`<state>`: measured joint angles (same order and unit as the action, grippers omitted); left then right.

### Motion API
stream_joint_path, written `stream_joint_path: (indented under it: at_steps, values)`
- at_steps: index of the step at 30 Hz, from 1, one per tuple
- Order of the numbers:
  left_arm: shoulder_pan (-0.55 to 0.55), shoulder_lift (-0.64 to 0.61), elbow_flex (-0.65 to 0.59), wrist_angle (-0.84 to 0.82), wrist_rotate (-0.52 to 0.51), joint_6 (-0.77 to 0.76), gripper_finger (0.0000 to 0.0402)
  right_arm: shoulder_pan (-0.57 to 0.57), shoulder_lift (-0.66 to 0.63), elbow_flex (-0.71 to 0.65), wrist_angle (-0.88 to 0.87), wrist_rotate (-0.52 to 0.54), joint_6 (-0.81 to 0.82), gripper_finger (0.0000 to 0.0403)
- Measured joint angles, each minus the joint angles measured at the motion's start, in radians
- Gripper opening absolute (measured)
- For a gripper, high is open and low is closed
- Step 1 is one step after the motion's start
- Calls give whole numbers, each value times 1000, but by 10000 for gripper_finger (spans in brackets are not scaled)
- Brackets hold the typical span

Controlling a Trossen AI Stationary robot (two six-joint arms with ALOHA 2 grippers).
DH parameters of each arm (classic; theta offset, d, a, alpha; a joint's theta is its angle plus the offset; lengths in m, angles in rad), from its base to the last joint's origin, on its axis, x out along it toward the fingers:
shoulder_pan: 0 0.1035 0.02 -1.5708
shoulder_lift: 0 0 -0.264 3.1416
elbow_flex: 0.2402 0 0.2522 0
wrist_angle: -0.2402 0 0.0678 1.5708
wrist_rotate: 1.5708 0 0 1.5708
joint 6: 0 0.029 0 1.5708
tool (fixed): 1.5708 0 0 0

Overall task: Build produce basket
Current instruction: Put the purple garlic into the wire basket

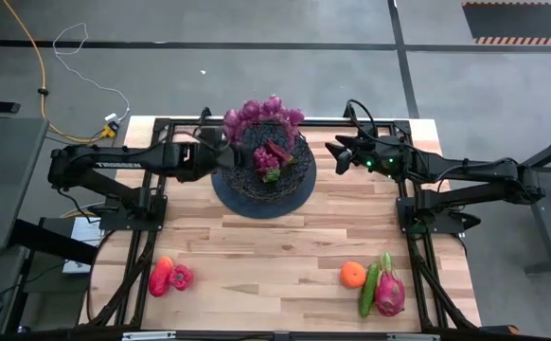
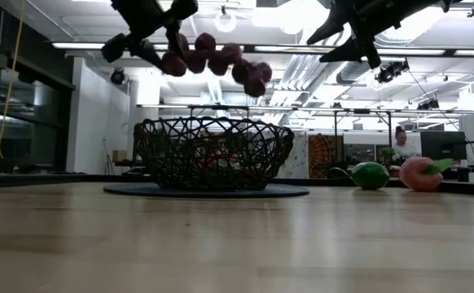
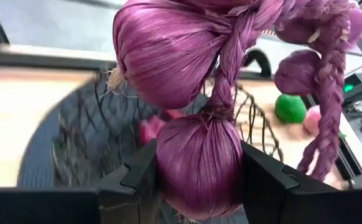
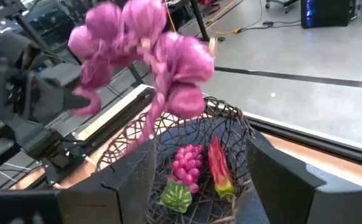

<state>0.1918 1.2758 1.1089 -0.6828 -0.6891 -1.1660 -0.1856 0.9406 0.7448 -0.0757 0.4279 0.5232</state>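
Observation:
The black wire basket (image 1: 257, 180) stands on a dark round mat in the middle of the table's far half. It holds a pink bunch (image 4: 187, 163), a red pepper (image 4: 218, 165) and a green leafy piece (image 4: 176, 196). A braided string of purple bulbs (image 1: 261, 114) hangs in the air above the basket's far rim. My left gripper (image 3: 199, 186) is part open, holding a bulb at its left end. My right gripper (image 4: 199, 186) stands open just right of the basket, above table height, with nothing between its fingers. My left gripper pinches one purple bulb (image 3: 199, 158) at the string's end between its two fingers, one on each side. The fingers come from the table's left, slanting down. The rest of the string (image 2: 221, 57) reaches away from the gripper and hangs clear above the basket (image 2: 212, 150).
Two red peppers (image 1: 169, 277) lie near the front left. An orange (image 1: 353, 275), a cucumber (image 1: 368, 290) and a dragon fruit (image 1: 390, 290) lie at the front right. A green fruit (image 2: 370, 175) and a pink one (image 2: 420, 173) lie right of the basket.

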Motion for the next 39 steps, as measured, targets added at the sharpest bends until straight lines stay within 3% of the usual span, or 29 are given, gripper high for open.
stream_joint_path:
  at_steps: [10, 15, 19, 23, 39]
  values:
    - [-97, 30, -129, 12, -32, -259, 159, 0, 0, 0, -4, 42, -6, 239]
    - [-74, 126, -130, 54, -55, -349, 160, 0, 0, 0, -5, 42, 18, 239]
    - [-32, 207, -131, 126, -1, -367, 160, 0, 0, 0, -5, 47, 18, 239]
    - [1, 253, -131, 133, 81, -368, 166, 0, 0, 0, -5, 49, 18, 239]
    - [9, 199, -131, 31, 135, -140, 217, 0, 1, 0, 3, 50, 18, 239]
